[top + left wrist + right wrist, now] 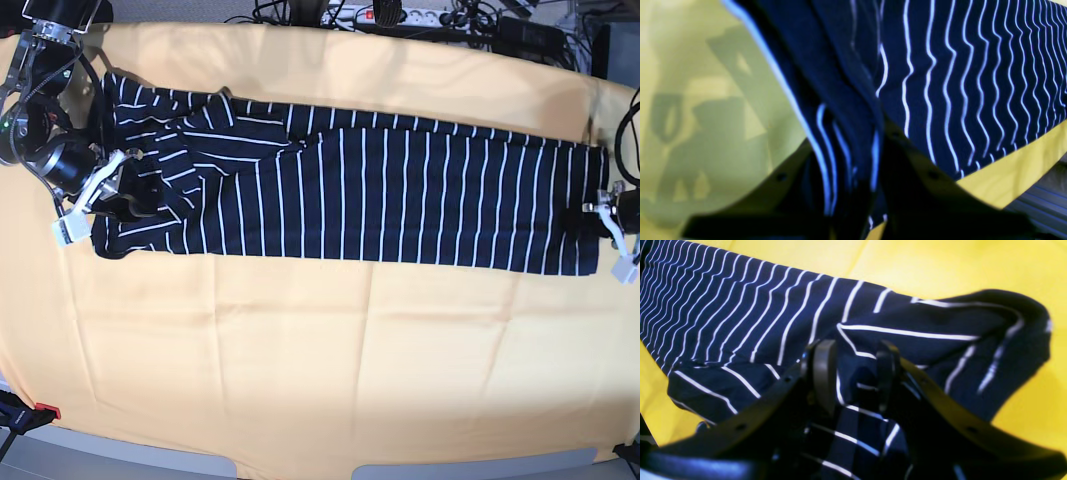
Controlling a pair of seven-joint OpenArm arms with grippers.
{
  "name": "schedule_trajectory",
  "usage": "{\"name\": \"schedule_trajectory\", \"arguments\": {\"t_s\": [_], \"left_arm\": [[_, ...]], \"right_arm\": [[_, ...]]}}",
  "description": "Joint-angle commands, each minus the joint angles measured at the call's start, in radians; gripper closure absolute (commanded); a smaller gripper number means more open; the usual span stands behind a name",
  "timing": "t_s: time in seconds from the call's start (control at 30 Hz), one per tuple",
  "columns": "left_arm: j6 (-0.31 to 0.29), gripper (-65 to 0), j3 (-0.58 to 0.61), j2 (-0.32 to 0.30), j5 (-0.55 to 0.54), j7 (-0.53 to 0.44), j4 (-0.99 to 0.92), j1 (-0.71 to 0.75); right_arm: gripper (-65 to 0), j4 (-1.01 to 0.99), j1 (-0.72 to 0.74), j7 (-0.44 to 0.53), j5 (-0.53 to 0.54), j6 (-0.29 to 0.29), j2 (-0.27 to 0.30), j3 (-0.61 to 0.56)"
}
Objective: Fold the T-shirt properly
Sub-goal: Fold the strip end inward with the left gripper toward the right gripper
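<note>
The dark navy T-shirt (380, 190) with thin white stripes lies as a long flat band across the far half of the yellow table. My right gripper (128, 200) is at its left end, where sleeve and shoulder fabric lies folded over. In the right wrist view the gripper (855, 373) is part open over the folded T-shirt (740, 323). My left gripper (597, 215) is at the shirt's right end. In the left wrist view the gripper (846, 150) is shut on gathered folds of the T-shirt (973, 83), lifted slightly off the cloth.
A yellow cloth (320, 340) covers the table. Cables and a power strip (400, 15) lie along the back edge. A red clamp (45, 410) sits at the front left corner. The table's front edge runs along the bottom of the base view.
</note>
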Motion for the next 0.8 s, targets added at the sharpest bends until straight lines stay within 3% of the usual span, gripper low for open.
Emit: {"name": "schedule_trajectory", "arguments": {"t_s": [0.0,0.1,0.23,0.33,0.43,0.77], "left_arm": [[0.000,0.0,-0.013,-0.041,-0.042,-0.001,0.010,-0.022],[0.000,0.0,-0.013,-0.059,-0.182,0.080,0.010,-0.022],[-0.035,0.0,-0.013,-0.052,-0.182,0.124,0.022,-0.022],[-0.004,0.0,-0.013,-0.031,-0.182,0.125,0.052,-0.022],[0.035,0.0,-0.013,0.003,-0.182,0.164,0.127,-0.022],[0.021,0.0,-0.013,0.178,-0.182,0.199,0.489,-0.016]], "right_arm": [[-22.9,0.019,0.010,0.019,0.025,0.005,0.014,0.006],[-22.9,0.019,0.011,0.020,0.026,0.005,0.013,0.005],[-22.9,0.019,0.010,0.021,0.028,0.005,0.009,0.005],[-22.9,0.019,0.011,0.023,0.029,0.005,0.009,0.005],[-22.9,0.019,0.011,0.023,0.029,0.005,0.009,0.005],[-22.9,0.019,0.010,0.023,0.025,0.005,0.009,0.005]]}}
